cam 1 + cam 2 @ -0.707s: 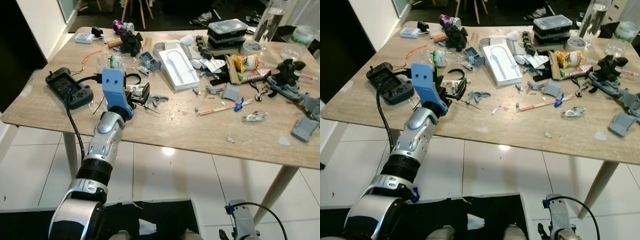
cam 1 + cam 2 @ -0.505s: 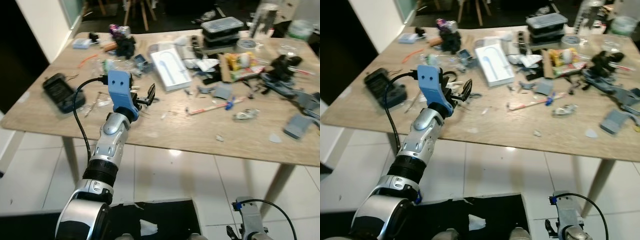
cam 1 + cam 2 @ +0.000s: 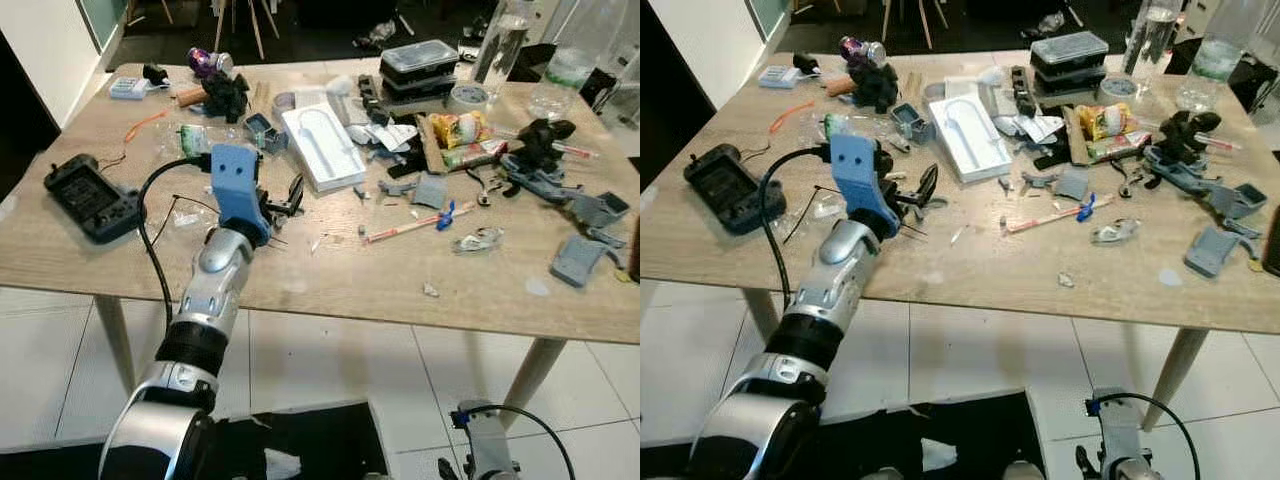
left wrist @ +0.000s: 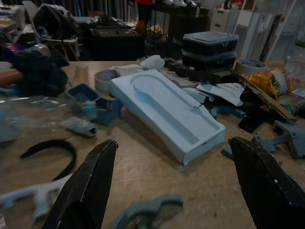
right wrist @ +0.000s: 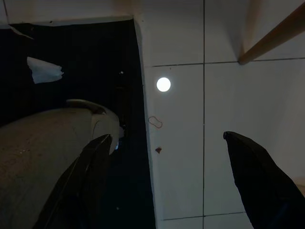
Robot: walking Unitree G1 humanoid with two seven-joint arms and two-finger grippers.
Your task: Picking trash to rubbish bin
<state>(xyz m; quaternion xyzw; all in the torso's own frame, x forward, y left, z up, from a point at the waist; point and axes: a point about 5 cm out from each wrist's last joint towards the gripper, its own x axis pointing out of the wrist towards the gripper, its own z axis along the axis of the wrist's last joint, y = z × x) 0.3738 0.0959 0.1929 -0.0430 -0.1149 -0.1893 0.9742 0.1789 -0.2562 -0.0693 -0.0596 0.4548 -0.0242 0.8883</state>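
Note:
My left gripper [image 3: 287, 196] hovers open well above the cluttered wooden table [image 3: 330, 280], near its left front part. In the left wrist view a small grey curved scrap [image 4: 143, 213] lies on the wood between and below the spread fingers [image 4: 88, 183], and a white moulded plastic tray [image 4: 167, 112] lies just beyond. Other litter on the table includes a crushed clear bottle [image 3: 200, 135], a yellow snack packet [image 3: 455, 128], a crumpled silver wrapper [image 3: 478, 239] and a wrapped stick [image 3: 410, 222]. My right gripper [image 5: 167, 176] hangs open low over the white floor tiles.
A black controller [image 3: 90, 195] with its cable sits at the table's left edge. Stacked black boxes [image 3: 420, 68], a tape roll [image 3: 466, 96], clear bottles [image 3: 497, 45] and grey printed parts [image 3: 575, 258] crowd the back and right. A table leg [image 3: 525, 375] stands at the right.
The camera has shifted, so the table sits differently in the picture. The left gripper stays open over the same part of the table. Nothing has been picked up.

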